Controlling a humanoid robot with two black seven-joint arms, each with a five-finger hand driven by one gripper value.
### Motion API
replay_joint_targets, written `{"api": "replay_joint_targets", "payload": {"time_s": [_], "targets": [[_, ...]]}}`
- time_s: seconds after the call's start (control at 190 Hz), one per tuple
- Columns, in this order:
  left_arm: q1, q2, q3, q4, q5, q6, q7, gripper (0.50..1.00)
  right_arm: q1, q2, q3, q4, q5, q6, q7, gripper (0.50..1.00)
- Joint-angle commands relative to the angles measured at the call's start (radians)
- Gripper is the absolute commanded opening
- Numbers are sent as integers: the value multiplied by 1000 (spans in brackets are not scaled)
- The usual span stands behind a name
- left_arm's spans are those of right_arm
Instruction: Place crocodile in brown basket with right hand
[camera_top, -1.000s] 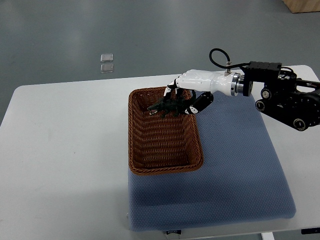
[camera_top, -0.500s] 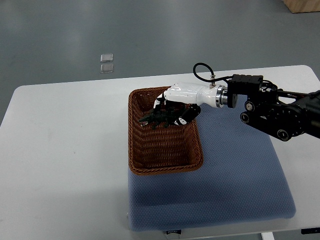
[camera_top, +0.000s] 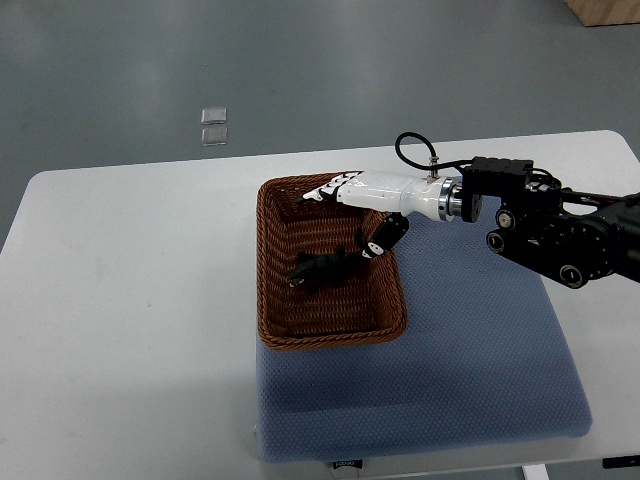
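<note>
The crocodile (camera_top: 322, 268) lies on the woven bottom of the brown basket (camera_top: 330, 338), around the middle and a little toward the far right, its tail end at the right wall. Just beyond it, the right hand (camera_top: 368, 205) hangs over the basket's far right corner with its fingers (camera_top: 322, 191) spread and nothing in them; the black-tipped thumb points down close to the toy's tail end, though whether it touches is hard to tell. The placing looks done, so what remains is probably to clear out. That would go best as a straight lift first, fingers kept apart so no tip snags the toy or the weave, and a swing right only once the thumb is above the rim. The dark forearm (camera_top: 560, 235) reaches in from the right over the far right part of the pad. The left arm is not to be seen. The basket sits on the left part of a blue textured pad (camera_top: 470, 370), which covers the near right of a white table (camera_top: 130, 300). Past the table's far edge is grey floor (camera_top: 300, 70) with two small clear squares (camera_top: 213, 126) on it, and a wooden corner (camera_top: 605, 10) shows at the far right.
</note>
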Motion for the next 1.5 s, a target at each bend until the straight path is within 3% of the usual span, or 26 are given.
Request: {"api": "replay_joint_targets", "payload": {"time_s": [0.0, 0.116, 0.232, 0.374, 0.595, 0.658, 0.789, 0.889, 1.168, 1.495], "targets": [[0, 0, 0, 0, 0, 0, 0, 1000, 4, -10, 38, 0, 29, 8, -1, 928], [0, 0, 0, 0, 0, 0, 0, 1000, 1, -32, 92, 0, 136, 39, -17, 928], [0, 0, 0, 0, 0, 0, 0, 1000, -6, -61, 129, -1, 394, 126, -105, 928], [0, 0, 0, 0, 0, 0, 0, 1000, -32, -110, 143, -1, 733, 177, -178, 930], [0, 0, 0, 0, 0, 0, 0, 1000, -75, -139, 143, -63, 1142, 218, -191, 930], [0, 0, 0, 0, 0, 0, 0, 1000, -89, -139, 143, -104, 1281, 270, -200, 930], [0, 0, 0, 0, 0, 0, 0, 1000, -123, -131, 141, -197, 1560, 393, -307, 930], [0, 0, 0, 0, 0, 0, 0, 1000, -141, -128, 140, -237, 1692, 471, -346, 930], [0, 0, 0, 0, 0, 0, 0, 1000, -187, -107, 140, -317, 1940, 496, -421, 930], [0, 0, 0, 0, 0, 0, 0, 1000, -195, -96, 141, -317, 1940, 499, -409, 932]]}}
